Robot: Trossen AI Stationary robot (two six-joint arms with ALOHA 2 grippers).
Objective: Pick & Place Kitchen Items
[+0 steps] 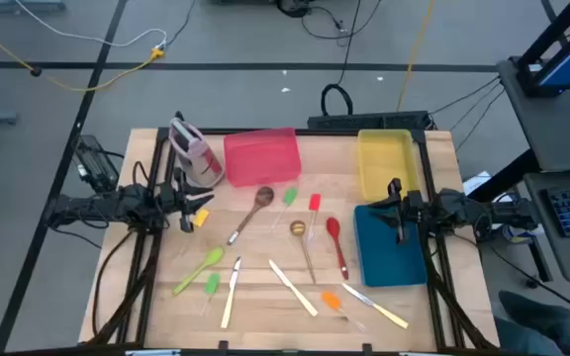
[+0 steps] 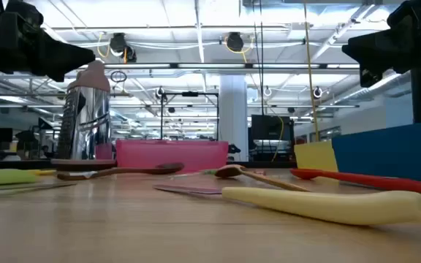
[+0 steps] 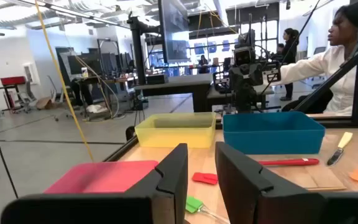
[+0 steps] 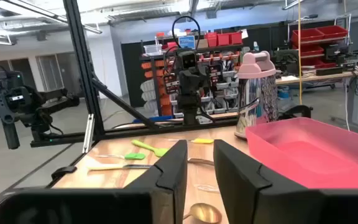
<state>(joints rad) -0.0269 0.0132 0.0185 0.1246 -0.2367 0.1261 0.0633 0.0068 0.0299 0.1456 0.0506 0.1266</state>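
Observation:
Several kitchen items lie flat on the wooden table: a wooden spoon [image 1: 250, 212], a red spoon [image 1: 336, 245], a green spoon [image 1: 198, 270], cream-handled knives [image 1: 293, 287] and an orange-headed spatula [image 1: 331, 299]. My left gripper [image 1: 192, 203] hangs above the table's left side next to the pink-and-grey container [image 1: 194, 153]. Its fingers are level and slightly open [image 3: 201, 155], with nothing between them. My right gripper [image 1: 396, 212] hangs over the blue tray's [image 1: 389, 247] far left corner, also level and slightly open [image 4: 199, 152], holding nothing.
A red tray [image 1: 261, 156] stands at the far middle, and a yellow tray [image 1: 384, 158] stands at the far right, behind the blue one. A small yellow piece [image 1: 201, 219] lies near my left gripper. A person in white [image 3: 319, 59] stands beyond the table's right side.

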